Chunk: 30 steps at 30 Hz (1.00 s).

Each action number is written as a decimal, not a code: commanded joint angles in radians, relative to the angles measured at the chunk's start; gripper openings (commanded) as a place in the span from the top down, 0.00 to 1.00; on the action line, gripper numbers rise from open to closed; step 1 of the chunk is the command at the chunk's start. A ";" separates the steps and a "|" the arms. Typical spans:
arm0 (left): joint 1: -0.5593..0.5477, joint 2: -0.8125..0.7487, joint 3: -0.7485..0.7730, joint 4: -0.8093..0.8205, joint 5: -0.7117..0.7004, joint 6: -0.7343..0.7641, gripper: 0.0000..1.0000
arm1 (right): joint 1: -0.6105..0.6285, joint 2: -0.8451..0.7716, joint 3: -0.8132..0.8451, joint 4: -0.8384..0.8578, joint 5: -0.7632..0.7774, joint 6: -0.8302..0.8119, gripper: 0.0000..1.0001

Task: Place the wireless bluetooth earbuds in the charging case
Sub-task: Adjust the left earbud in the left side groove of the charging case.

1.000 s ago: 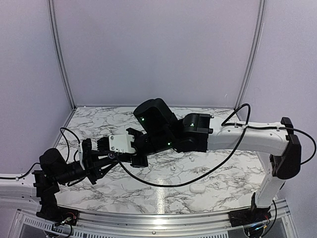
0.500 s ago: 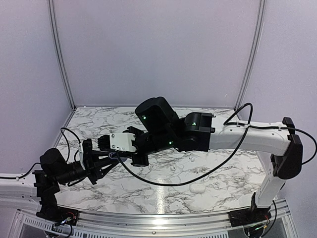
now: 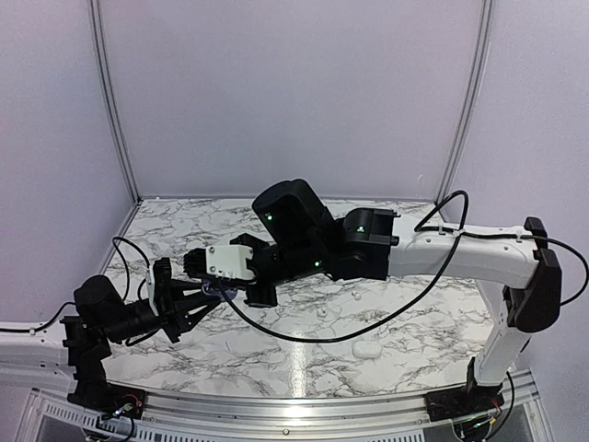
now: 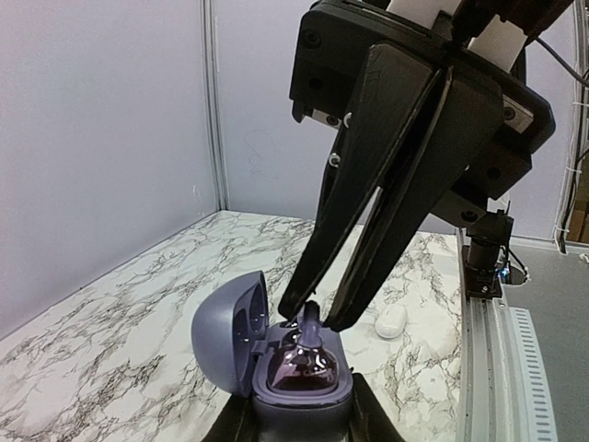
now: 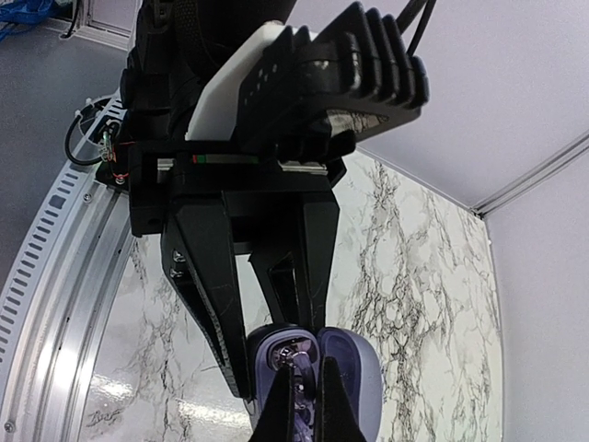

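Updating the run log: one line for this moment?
left gripper: holding charging case, lid open | right gripper: pinching earbud at case opening

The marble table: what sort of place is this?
Probably a robot test booth: plain lilac wall panels enclose a marble-patterned table, with a left arm and right arm mounted at its near edge.

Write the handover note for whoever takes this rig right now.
Left gripper: fingers shut on the charging case, lid open.
Right gripper: fingers pinch an earbud just over the case's cavity.
Done: case open, earbud at the case.
Left: seat the earbud, release, close the lid. Cannot tell whether another earbud is already inside.
A white case lies apart on the table.
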 commanded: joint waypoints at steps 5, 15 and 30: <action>-0.004 -0.023 0.010 0.045 0.017 0.009 1.00 | -0.009 0.000 -0.009 0.020 -0.001 0.010 1.00; -0.004 -0.030 0.009 0.045 0.013 0.009 1.00 | -0.009 0.000 -0.026 0.017 -0.016 0.014 1.00; -0.004 -0.013 0.010 0.045 0.013 0.007 1.00 | -0.009 -0.027 0.012 0.021 -0.028 0.028 0.84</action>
